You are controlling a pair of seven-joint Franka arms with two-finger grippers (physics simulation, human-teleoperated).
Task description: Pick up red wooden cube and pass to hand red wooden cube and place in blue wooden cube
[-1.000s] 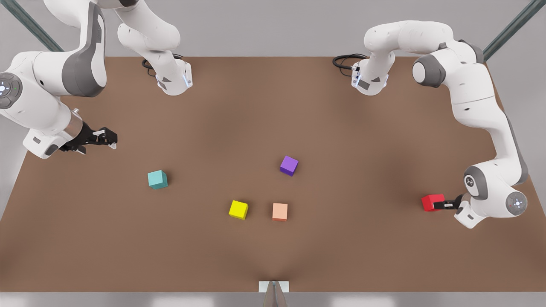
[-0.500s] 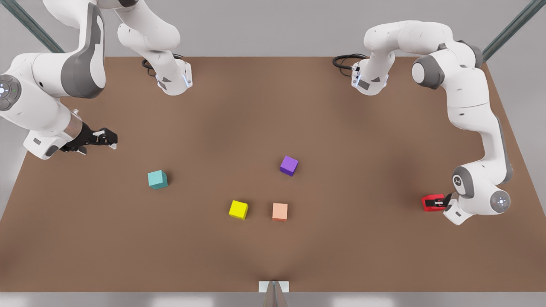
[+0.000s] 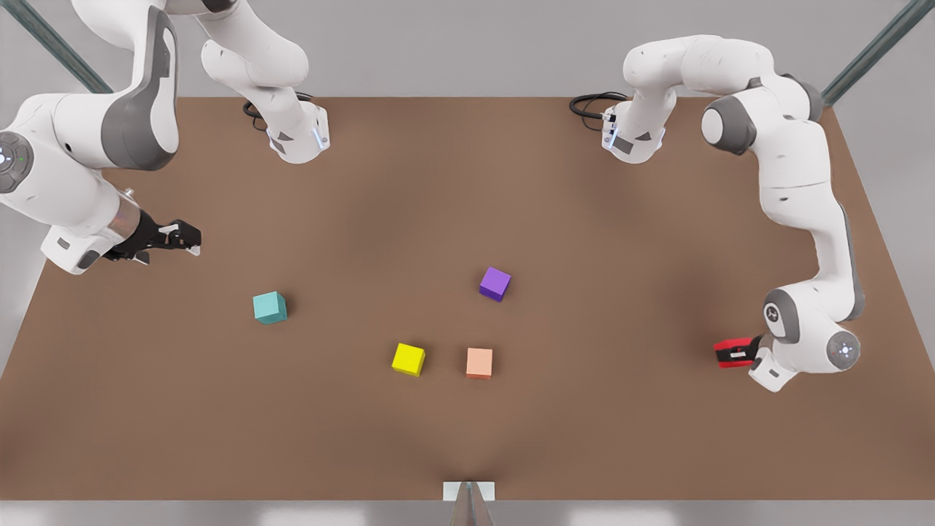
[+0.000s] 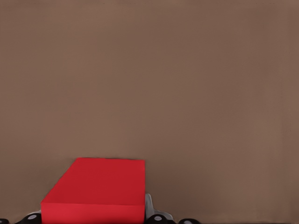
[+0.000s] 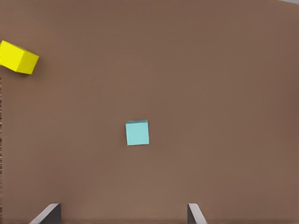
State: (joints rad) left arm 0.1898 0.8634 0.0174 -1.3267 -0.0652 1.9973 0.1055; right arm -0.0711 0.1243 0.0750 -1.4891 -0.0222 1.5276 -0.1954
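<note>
The red wooden cube [image 3: 733, 352] is bright red and unpatterned. The blue wooden cube [image 3: 269, 307] is plain teal-turquoise, its top face paler than its sides. The purple cube [image 3: 494, 283] is violet with a darker shaded side. The yellow cube [image 3: 408, 359] is vivid yellow. The peach cube [image 3: 479, 363] is pale orange-peach. The desk [image 3: 467, 183] is uniform matte brown. Both arms are white with grey joints; the right gripper [image 3: 191, 239] is black with pale fingertips.

Purple cube [image 3: 495, 283], yellow cube [image 3: 408, 359], peach cube [image 3: 479, 362], apart.
</note>
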